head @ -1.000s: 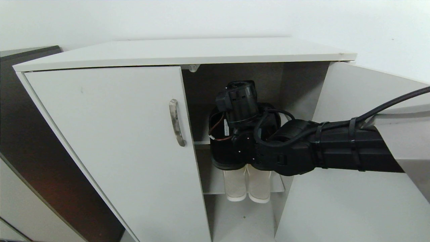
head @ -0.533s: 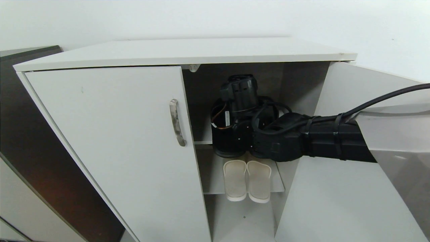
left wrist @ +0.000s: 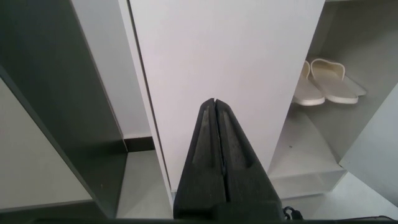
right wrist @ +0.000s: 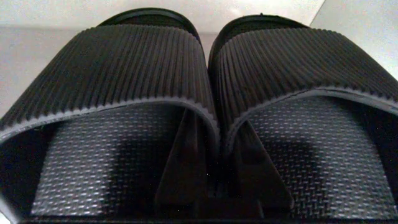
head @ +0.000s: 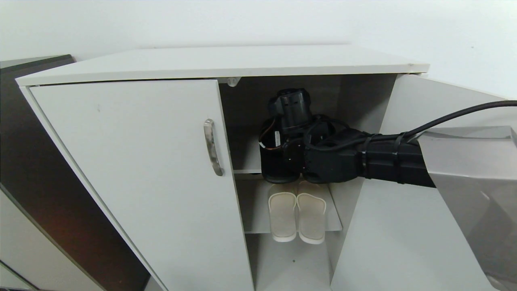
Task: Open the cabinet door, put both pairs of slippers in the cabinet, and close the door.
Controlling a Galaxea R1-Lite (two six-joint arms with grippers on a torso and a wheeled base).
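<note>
Right pincer (right wrist: 216, 143) grasps ribbed black rubber slippers (right wrist: 124, 71), tips apparently hidden under straps; cream foam slippers (head: 297, 216) below it; left pincer (left wrist: 215, 109) clenched.

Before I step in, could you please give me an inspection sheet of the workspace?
Surface: cabinet, left door closed, right door open.
Job's things: white slippers on the middle shelf; black slippers at the upper shelf.
Clutter: nothing seen.
Hands: right hand shut on the black slippers; left hand shut, empty, before the left door.
Cables: black cable tied along the right arm.
Surroundings: white wall; dark panel beside the cabinet.
</note>
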